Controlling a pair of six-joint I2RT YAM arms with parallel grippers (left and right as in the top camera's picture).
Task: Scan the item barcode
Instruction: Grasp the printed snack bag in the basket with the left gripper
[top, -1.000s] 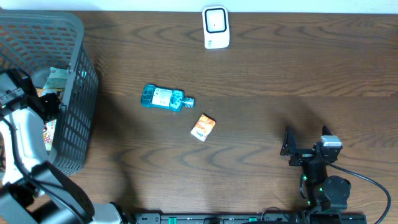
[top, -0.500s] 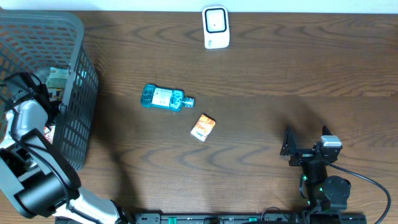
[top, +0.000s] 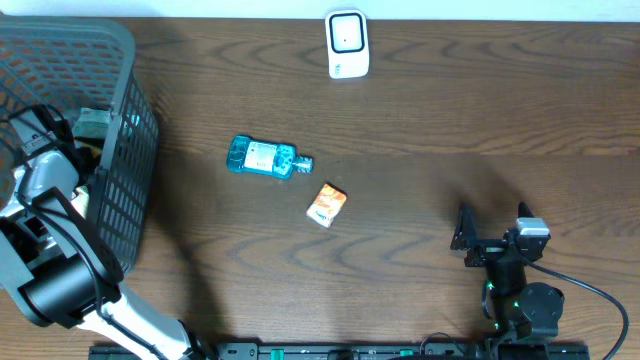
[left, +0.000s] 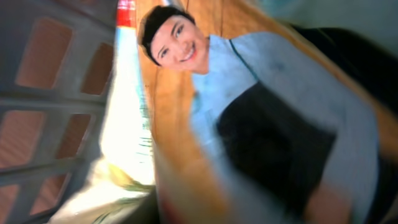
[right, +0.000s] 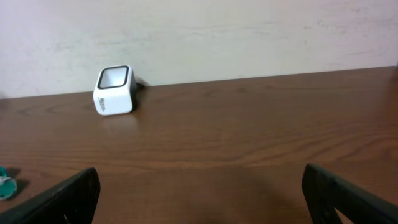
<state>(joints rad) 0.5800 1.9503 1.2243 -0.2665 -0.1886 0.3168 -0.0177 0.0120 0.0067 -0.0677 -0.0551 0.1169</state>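
The white scanner (top: 347, 44) stands at the table's far edge, also in the right wrist view as the scanner (right: 114, 90). My left gripper (top: 48, 148) reaches down inside the grey basket (top: 120, 60) among packaged items. A blurred package (left: 249, 112) printed with a smiling person fills the left wrist view, very close; the fingers are hidden, so a grip cannot be told. My right gripper (top: 495, 235) rests open near the front right, nothing between its fingers (right: 68, 196).
A teal bottle (top: 265, 157) lies on its side mid-table, with a small orange packet (top: 326, 203) just right and nearer. The basket's mesh wall (left: 56, 118) stands left of the package. A wall runs behind the scanner.
The left arm has reached deeper into the basket. The right arm, the bottle and the orange packet have not moved.
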